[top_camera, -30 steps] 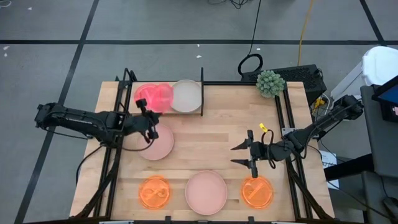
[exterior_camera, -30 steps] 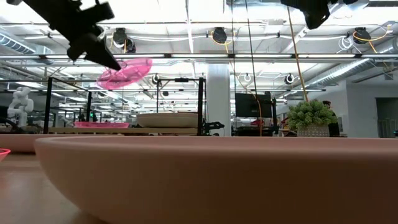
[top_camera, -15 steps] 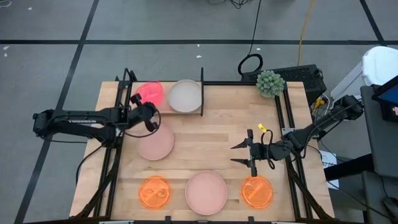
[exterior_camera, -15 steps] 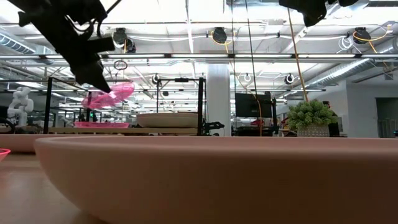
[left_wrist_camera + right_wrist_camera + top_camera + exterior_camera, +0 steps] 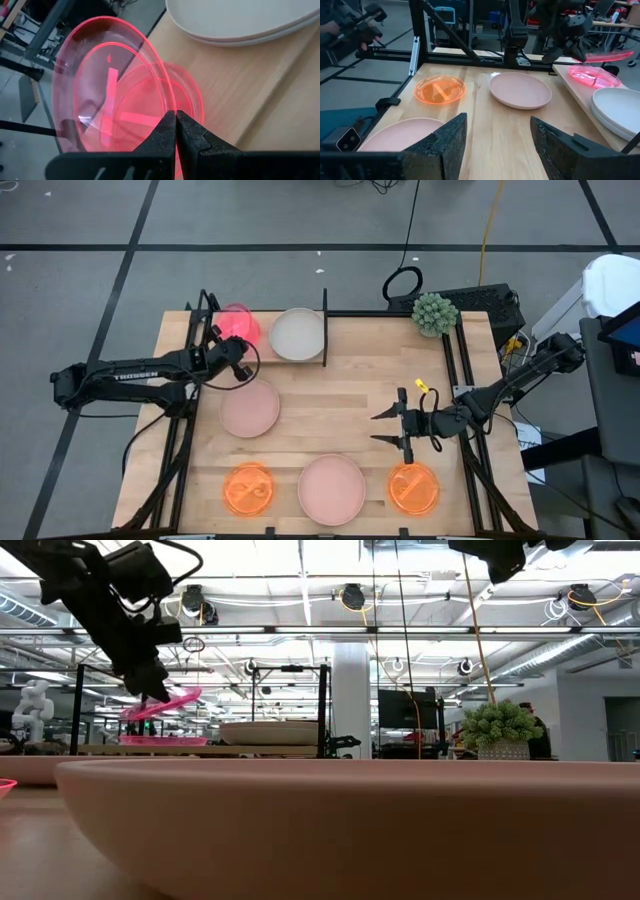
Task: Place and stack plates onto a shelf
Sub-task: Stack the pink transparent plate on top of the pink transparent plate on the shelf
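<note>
Lowered since a second ago, the pink plate (image 5: 160,703), pinched in the left claw (image 5: 175,131), hangs tilted just above another pink plate (image 5: 163,740) on the shelf (image 5: 325,330). Next, probably, level and release. The right claw (image 5: 400,426) waits open, empty.

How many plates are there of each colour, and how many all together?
Neon pink plates: 2
Orange plates: 2
Pale pink plates: 2
Off-white plates, stacked one on the other: 2
Total: 8 plates
</note>
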Robot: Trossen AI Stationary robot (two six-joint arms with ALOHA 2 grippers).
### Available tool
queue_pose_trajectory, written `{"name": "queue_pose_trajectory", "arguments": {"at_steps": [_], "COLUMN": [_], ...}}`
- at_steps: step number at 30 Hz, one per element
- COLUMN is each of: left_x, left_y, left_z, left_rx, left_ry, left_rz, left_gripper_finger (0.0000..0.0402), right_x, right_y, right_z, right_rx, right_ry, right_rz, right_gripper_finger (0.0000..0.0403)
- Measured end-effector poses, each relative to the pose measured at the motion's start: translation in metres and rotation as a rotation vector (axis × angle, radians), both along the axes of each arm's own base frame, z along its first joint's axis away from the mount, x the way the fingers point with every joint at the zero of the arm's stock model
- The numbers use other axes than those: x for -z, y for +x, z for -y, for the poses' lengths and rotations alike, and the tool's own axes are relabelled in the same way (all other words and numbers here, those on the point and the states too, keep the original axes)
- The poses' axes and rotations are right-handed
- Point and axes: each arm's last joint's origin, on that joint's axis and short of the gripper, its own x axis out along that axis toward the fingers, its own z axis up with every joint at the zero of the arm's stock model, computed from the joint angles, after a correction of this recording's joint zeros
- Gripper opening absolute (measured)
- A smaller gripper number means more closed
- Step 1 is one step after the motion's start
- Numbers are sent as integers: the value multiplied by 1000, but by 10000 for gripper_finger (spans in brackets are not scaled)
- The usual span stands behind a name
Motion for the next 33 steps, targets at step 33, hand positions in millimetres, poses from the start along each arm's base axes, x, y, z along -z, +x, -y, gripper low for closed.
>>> {"name": "queue_pose_trajectory", "arguments": {"at_steps": [33], "left_x": [35], "left_y": [15], "left_z": [-24], "left_rx": [-45], "left_ry": [-62], "left_rz": [-194], "left_gripper_finger": [3], "right_x": [0], "right_y": [0], "right_z": [0], "right_rx": [-1], "right_ry": [13], "right_rz": [-2], "right_gripper_finger": [199]}}
